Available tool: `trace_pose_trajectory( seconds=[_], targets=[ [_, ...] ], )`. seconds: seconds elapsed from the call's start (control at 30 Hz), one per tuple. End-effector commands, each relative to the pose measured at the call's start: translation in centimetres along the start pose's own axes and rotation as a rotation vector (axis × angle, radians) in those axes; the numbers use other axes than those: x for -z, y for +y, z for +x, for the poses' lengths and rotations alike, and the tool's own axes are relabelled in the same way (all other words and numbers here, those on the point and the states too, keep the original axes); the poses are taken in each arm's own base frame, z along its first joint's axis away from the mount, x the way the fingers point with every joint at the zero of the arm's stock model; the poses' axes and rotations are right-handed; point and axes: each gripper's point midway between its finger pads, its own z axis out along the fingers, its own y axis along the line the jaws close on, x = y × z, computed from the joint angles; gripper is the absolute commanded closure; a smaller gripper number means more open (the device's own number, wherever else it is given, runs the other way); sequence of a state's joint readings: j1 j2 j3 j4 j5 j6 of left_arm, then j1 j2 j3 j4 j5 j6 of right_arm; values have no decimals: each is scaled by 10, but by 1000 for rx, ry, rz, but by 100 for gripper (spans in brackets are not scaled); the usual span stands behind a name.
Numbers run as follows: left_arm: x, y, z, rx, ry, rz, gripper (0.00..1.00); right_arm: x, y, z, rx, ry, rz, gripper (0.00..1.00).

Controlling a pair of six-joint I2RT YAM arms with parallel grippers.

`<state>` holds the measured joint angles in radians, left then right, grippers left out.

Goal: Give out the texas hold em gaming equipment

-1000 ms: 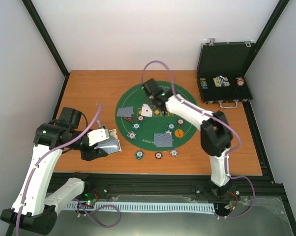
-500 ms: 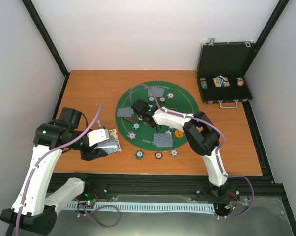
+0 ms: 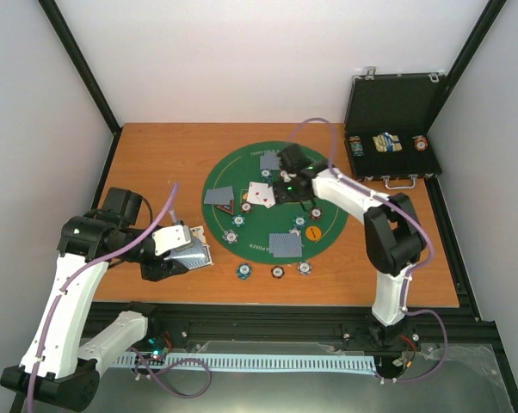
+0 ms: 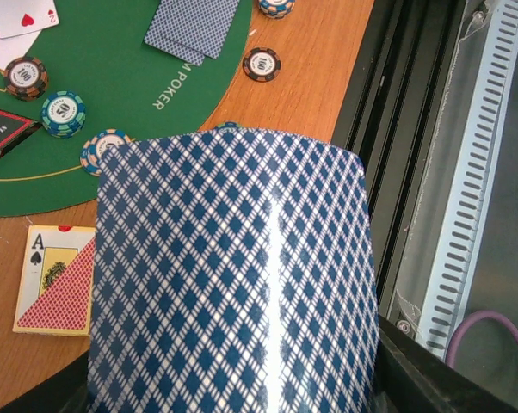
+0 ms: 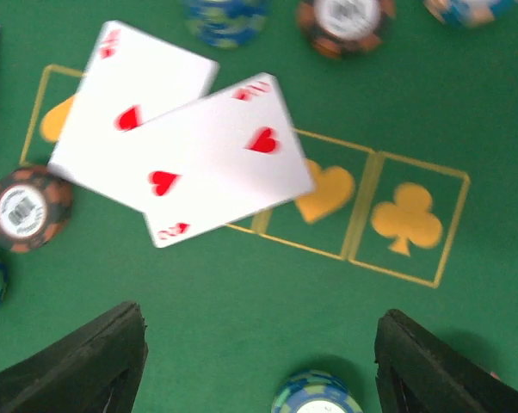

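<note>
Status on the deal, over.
Left gripper shut on card deck. Right gripper jaws open above green mat. Two red face-up cards overlapped on it. Chips nearby, none between jaws.

Two white-and-black arms trailing purple cables

The left arm (image 3: 59, 301) and the right arm (image 3: 349, 194) share one build. Smooth white shells cover the long links, chunky rounded black housings (image 3: 388, 237) sit at the joints, and the bases (image 3: 48, 383) are black blocks. A thin purple cable (image 3: 315, 123) runs along each arm, standing off it in loose loops near the wrist and lying close to the white shell lower down. A small green light (image 3: 286, 175) glows near the right arm's wrist, and another shows near the left arm's foot. The jaws are matt black. From the right wrist camera they appear as two dark slabs with blunt, wedge-shaped tips.
</note>
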<state>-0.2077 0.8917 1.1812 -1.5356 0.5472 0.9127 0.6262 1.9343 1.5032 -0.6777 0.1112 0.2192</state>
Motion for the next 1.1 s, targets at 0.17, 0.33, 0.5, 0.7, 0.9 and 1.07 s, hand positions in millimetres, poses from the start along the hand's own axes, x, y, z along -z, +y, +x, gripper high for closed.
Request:
trace_pose_trajectory(
  seconds=[0.17,0.33,0.5,0.7,0.9,1.07],
  targets=[
    [7,-1,-9,-31,-36,-9,87,-25,14,13,-440,133,-336,31],
    [7,-2,-8,-34,-32,-13,87,-52,4,16,-525,172,-344,36],
    [6,-1,-7,-30,-27,-8,87,-74,-4,16,-568,193,-331,40],
    [6,-2,-6,-32,-24,-6,88,-91,-18,8,-556,203,-266,41],
    [3,0,-3,-30,-9,-6,87,-98,-25,-12,-513,181,-235,43],
    [2,0,-3,-31,-12,-4,87,-99,-27,-28,-467,172,-218,43]
  ],
)
